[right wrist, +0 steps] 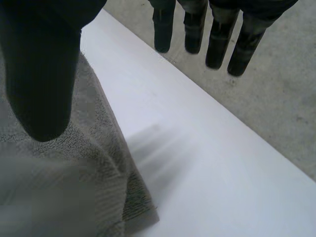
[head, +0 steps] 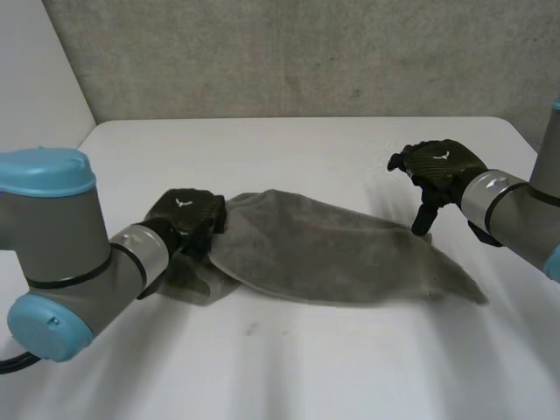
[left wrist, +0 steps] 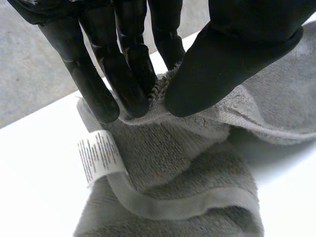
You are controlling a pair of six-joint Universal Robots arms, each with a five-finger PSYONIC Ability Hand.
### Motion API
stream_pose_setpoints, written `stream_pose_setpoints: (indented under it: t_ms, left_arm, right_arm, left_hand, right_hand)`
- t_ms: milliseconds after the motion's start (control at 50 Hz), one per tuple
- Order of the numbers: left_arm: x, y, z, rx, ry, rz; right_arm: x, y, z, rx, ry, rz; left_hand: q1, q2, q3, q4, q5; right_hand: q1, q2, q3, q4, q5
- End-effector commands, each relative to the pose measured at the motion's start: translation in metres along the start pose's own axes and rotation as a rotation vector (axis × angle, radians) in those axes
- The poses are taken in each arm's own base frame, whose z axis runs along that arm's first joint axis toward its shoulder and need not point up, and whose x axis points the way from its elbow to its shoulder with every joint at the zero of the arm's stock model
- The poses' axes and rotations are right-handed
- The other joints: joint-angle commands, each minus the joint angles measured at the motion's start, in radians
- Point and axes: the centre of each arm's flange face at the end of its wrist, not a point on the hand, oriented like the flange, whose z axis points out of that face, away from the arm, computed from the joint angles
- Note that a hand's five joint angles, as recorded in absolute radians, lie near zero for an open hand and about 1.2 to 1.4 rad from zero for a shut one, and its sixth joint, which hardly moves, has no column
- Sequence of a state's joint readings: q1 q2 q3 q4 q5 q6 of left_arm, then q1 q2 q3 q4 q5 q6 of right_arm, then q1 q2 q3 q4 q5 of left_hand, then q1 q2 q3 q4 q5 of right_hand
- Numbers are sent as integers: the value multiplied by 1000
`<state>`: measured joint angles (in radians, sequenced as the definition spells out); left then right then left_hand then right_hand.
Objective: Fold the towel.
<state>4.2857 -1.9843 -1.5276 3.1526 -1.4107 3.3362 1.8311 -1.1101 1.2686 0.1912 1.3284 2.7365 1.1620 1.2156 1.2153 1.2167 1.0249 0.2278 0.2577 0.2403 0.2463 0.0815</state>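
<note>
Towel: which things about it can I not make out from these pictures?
- The label: print too small to read, left wrist view.
- End of the towel at the left hand: covered by that hand, head view.
- Whether the right hand touches the towel: its thumb hides the spot, right wrist view.

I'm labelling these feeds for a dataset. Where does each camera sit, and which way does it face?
Head view: behind, between left arm and right arm, looking down at the white table and grey towel; left hand and right hand show too.
Left wrist view: on the left wrist, looking along its hand, which pinches the towel's edge by the label.
Right wrist view: on the right wrist, looking along its open hand over the towel's corner.
All three share the towel.
</note>
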Motion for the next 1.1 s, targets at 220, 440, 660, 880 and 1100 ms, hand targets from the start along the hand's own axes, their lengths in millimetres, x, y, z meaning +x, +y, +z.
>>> stream_pose_setpoints:
  t_ms: [220, 440, 660, 880, 1100]
  left_arm:
    - [-3, -6, -1, 23, -10, 4]
    - [-22, -22, 9, 75, -54, 1]
    - [-32, -18, 18, 64, -72, -7]
    - [-29, -5, 19, 22, -59, -20]
    - [-20, 13, 15, -28, -29, -27]
  right_arm:
    - [-28, 32, -52, -44, -8, 320]
    - [-42, 74, -61, -47, 31, 13]
    - [-46, 104, -49, -24, 96, -180]
    - [-11, 106, -17, 51, 224, -247]
    - [3, 75, -17, 144, 275, -207]
  left_hand:
    - [234, 181, 181, 180, 197]
    - [234, 181, 181, 180, 197]
    - [234, 181, 181, 180, 197]
    - [234, 181, 181, 180, 197]
    - [-758, -811, -811, -812, -795]
  right_hand:
    - [-53, -83, -66, -72, -81]
    - [-11, -41, -23, -29, -39]
    - [-8, -38, -20, -26, -36]
    - [1168, 1138, 1156, 1150, 1140]
    - [1168, 1139, 1156, 1150, 1140]
